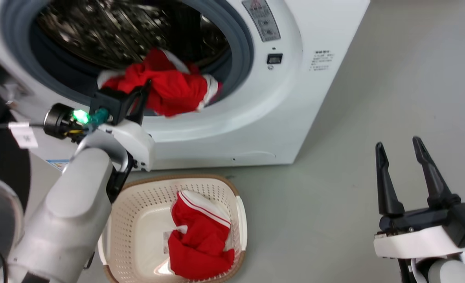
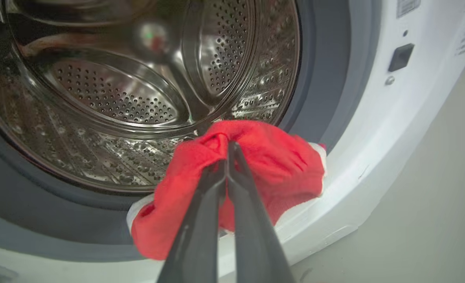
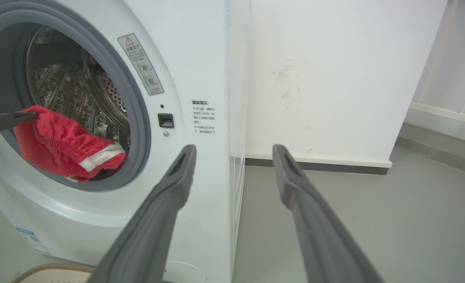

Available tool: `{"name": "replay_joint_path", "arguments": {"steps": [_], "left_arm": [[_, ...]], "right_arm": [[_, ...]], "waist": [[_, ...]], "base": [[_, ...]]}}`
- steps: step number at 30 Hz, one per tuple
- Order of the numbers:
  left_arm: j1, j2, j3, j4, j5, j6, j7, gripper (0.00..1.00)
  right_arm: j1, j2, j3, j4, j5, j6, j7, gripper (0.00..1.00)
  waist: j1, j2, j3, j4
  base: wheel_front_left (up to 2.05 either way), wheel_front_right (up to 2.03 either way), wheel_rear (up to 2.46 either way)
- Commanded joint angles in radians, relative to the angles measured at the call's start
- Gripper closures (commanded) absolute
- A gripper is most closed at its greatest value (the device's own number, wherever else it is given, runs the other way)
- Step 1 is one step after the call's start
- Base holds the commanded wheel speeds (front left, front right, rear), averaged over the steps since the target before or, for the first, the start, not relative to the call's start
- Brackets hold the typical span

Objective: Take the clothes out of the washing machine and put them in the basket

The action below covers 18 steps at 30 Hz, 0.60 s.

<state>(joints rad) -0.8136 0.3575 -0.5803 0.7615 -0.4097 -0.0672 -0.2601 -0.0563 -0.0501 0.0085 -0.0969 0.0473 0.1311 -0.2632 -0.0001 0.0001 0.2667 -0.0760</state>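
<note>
1. Clothes of bright red soft fabric with white trim lie in two places. One red garment (image 1: 169, 88) drapes over the lower lip of the mouth of the large white front-loading washing machine (image 1: 295, 98). A second garment (image 1: 199, 239) lies crumpled in the low cream perforated plastic basket (image 1: 201, 179) with its brown woven-look rim.
2. The left gripper (image 2: 227, 157) has its two long dark fingers pressed together on a bunched fold at the top of the garment at the mouth. The cloth droops below the pinch and to either side of it.
3. The key relation is that the basket stands on the grey floor (image 1: 374, 98) just in front of the washer's base, below the opening. The held garment must therefore come outward over the lip, then down toward the robot. The left arm is much the nearer.
4. Two edges need minding: the grey rubber ring (image 1: 240, 47) and the white rim beneath the cloth. The garment's hanging part lies over both, and I judge it could drag there unless raised first.
5. The right gripper (image 1: 398, 143) hovers over bare floor with its fingers spread and nothing between them, well apart from both mouth and basket.
6. In the basket, the garment fills the middle and right, leaving bare bottom on the left. The left forearm overlaps that corner in the head view.
</note>
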Motion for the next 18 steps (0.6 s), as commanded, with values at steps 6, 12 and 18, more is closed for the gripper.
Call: {"name": "replay_joint_path", "arguments": {"steps": [6,12,18], "left_arm": [[0.131,0.047,0.023,-0.24,-0.005,0.06,-0.007,1.0],[0.195,0.092,0.028,-0.429,-0.001,0.104,0.033,1.0],[0.248,0.147,0.042,-0.648,0.005,0.154,0.093,1.0]], "right_arm": [[0.053,0.0,0.001,0.013,-0.004,-0.001,-0.002,0.0],[0.079,0.0,0.004,0.018,-0.005,-0.001,-0.002,0.0],[0.105,0.0,0.006,0.022,-0.006,-0.001,-0.002,0.0]], "waist": [[0.0001,-0.0001,-0.097,0.045],[0.0001,-0.0001,-0.139,0.056],[0.0001,-0.0001,-0.175,0.066]], "base": [[0.0,0.0,0.0],[0.0,0.0,0.0],[0.0,0.0,0.0]]}}
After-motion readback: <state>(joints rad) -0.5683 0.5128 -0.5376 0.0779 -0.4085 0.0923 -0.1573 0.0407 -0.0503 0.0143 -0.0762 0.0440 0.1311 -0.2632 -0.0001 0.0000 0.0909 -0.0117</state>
